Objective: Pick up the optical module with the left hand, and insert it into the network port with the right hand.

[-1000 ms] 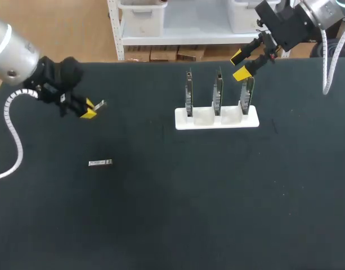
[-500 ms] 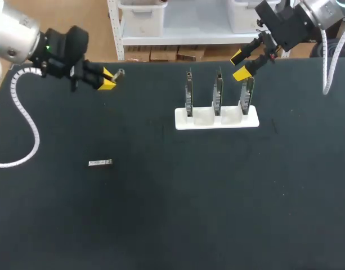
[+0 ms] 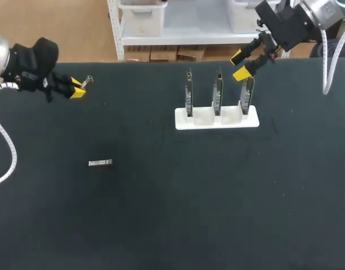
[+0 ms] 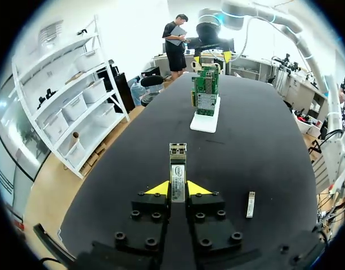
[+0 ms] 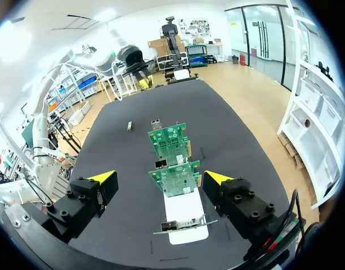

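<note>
On the near part of the worktop [image 3: 172, 214] one spare module [image 3: 100, 163] lies flat and alone, a small silver bar, well apart from both arms.

Further back, at the left side, the left claw [image 4: 178, 190] is closed on the module [image 4: 177, 169]. Both yellow tips press it from two sides, and it seems to be held above the black surface. So I judge the pick-up step is done, and the step in hand is bringing the module toward the other arm.

The module is a slim metal bar with a pale label on its upper face and a darker square end at the front. More than half of it sticks out ahead of the fingers. This free part is useful, because there another claw can take it.

Further along stands the white rack [image 3: 217, 119] with three green cards [image 5: 173, 138] upright in it, one behind the other. Each card carries a small metal port [image 5: 160, 163] at its edge.

Farthest, the right claw [image 3: 240, 64] hangs over the rack's right end, its fingers wide apart and holding nothing.

The next move, as I think, calls for a handover. The left arm must carry the module across, and the right claw must grip the free end straight, so that the front end can afterwards line up with a port. Which port is meant, I cannot tell.
</note>
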Tool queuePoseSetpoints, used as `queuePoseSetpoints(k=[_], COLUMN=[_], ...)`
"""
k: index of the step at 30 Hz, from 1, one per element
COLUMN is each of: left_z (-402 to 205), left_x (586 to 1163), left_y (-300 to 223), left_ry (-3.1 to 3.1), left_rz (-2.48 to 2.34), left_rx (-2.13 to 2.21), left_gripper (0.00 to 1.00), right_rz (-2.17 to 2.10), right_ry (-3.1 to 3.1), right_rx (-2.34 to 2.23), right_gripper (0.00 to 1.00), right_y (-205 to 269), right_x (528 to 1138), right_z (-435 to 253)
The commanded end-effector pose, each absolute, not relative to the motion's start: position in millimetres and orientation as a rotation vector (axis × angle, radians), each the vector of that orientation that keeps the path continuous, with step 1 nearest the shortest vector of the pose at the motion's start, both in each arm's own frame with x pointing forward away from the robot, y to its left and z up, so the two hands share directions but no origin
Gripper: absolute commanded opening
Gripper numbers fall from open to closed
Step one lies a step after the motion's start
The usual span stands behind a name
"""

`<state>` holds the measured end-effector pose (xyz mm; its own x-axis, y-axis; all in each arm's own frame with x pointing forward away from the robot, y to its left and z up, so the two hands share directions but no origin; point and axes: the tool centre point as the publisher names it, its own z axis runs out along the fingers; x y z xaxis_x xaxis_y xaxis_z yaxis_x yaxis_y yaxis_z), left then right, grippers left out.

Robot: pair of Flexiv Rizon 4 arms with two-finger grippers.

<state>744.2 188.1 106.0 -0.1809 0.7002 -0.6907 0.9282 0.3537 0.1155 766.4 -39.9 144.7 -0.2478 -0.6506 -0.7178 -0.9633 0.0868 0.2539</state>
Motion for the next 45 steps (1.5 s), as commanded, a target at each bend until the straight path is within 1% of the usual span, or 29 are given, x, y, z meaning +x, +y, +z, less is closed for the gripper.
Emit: queuePoseSetpoints(k=[1,6,13,21,39,45], left_z=[105.4,107.1,137.2,171.5,172.9,205.5], left_x=[741.6,741.6,738.9,735.7,737.6,737.6], left_y=[188.5,184.2,129.9,89.5,87.7,20.5], left_ry=[1.947,1.933,1.738,1.561,1.579,1.391], left_rz=[-0.433,-0.443,-0.584,-0.788,-0.788,-0.863], left_rx=[1.408,1.418,1.514,1.548,1.530,1.549], left_gripper=[0.00,0.00,0.00,0.00,0.00,0.00], right_rz=[0.985,0.985,0.985,0.985,0.985,0.985], right_ry=[1.948,1.948,1.948,1.948,1.948,1.948], right_rx=[-1.584,-1.584,-1.584,-1.584,-1.584,-1.584], right_gripper=[1.00,1.00,1.00,1.00,1.00,1.00], right_y=[-39.9,-39.9,-39.9,-39.9,-39.9,-39.9], right_x=[764.1,764.1,764.1,764.1,764.1,764.1], right_z=[144.7,144.7,144.7,144.7,144.7,144.7])
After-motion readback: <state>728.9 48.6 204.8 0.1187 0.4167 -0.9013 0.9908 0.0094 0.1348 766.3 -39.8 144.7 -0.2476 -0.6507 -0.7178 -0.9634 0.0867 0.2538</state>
